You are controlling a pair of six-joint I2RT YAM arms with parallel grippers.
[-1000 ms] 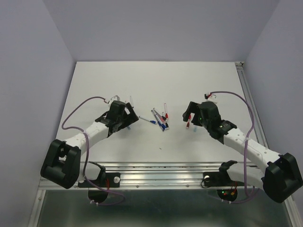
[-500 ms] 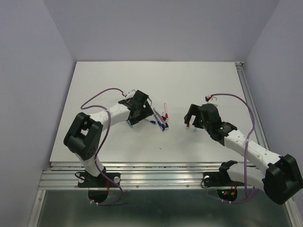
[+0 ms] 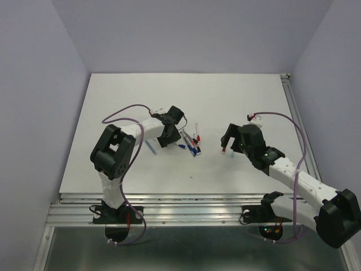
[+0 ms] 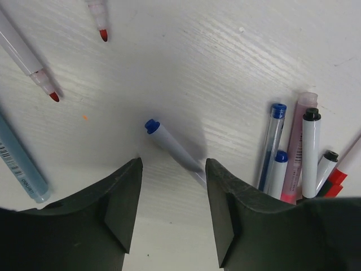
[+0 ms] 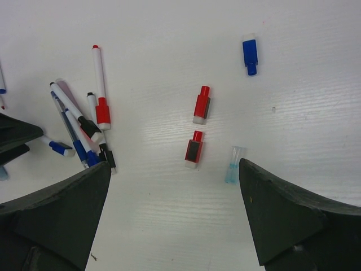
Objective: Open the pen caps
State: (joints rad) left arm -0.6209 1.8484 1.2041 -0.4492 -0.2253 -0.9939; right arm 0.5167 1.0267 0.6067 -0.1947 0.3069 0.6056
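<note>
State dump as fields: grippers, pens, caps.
left gripper: open, a blue-ended pen lies between its fingers, not gripped
right gripper: open, empty, above the loose caps
loose caps: two red caps, one blue cap, one clear cap, all lying on the table
pen pile: clustered, apart from the caps
uncapped: two red-tipped pens, tips bare

Soft, even light fills every view, and the white desk (image 3: 225, 96) reads bright without harsh glare. A broad, blurred shadow lies on the desk just ahead of the left gripper (image 4: 172, 172), whose dark fingers lose detail. Ahead of the right gripper (image 5: 174, 169) a faint sheen streaks the desk; its fingers look soft-focused.
</note>
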